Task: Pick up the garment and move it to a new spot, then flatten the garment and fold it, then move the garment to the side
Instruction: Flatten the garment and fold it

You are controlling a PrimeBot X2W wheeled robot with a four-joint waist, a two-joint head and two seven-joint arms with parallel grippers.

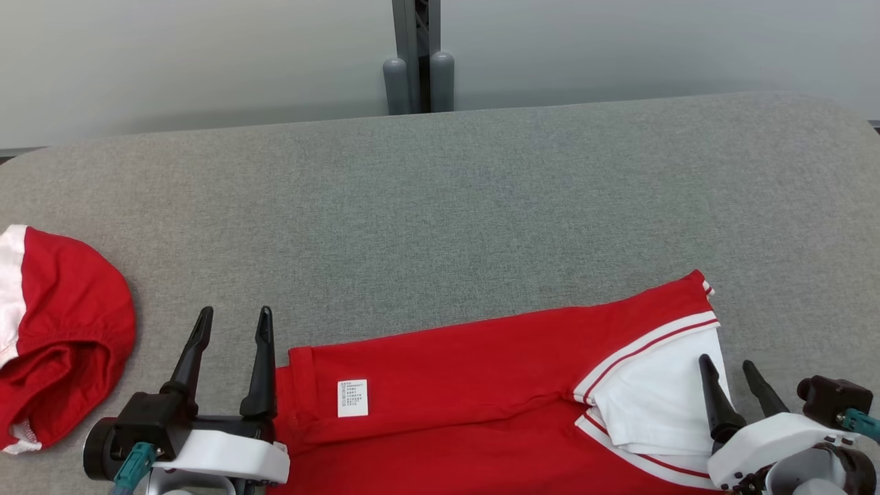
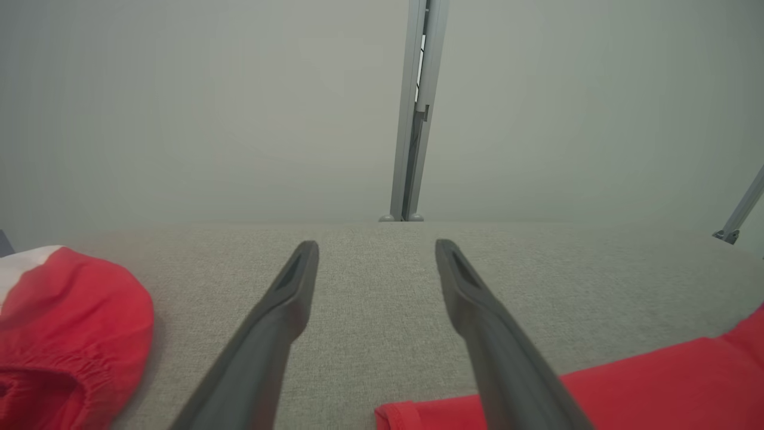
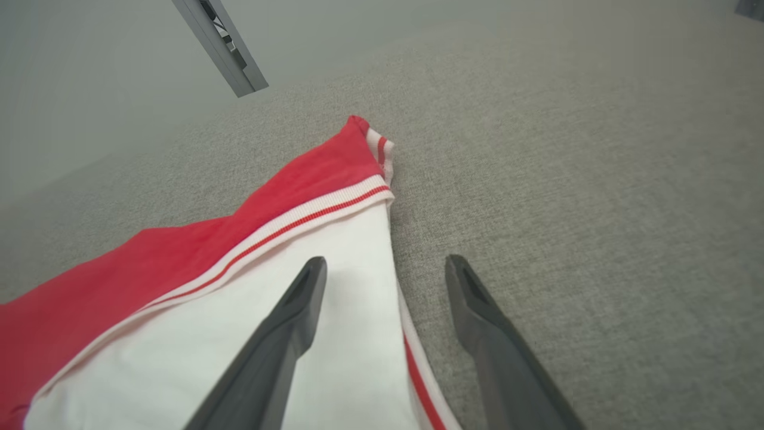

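Observation:
A red garment (image 1: pixel 467 392) with white striped trim and a white care label (image 1: pixel 353 398) lies partly folded along the near edge of the grey table (image 1: pixel 440 206). Its white panel (image 1: pixel 653 399) is at the right end. My left gripper (image 1: pixel 234 317) stands open just left of the garment's hem, with nothing between its fingers (image 2: pixel 286 298); the red hem (image 2: pixel 597 394) shows at the lower right of the left wrist view. My right gripper (image 1: pixel 727 364) is open over the garment's right edge, one finger (image 3: pixel 298 310) above the white panel (image 3: pixel 334 334) and the other above bare table.
A second red and white garment (image 1: pixel 58 330) lies bunched at the table's left edge, also seen as a red bundle (image 2: pixel 65 340). A grey post (image 1: pixel 417 62) stands behind the far edge. The far half of the table is bare grey cloth.

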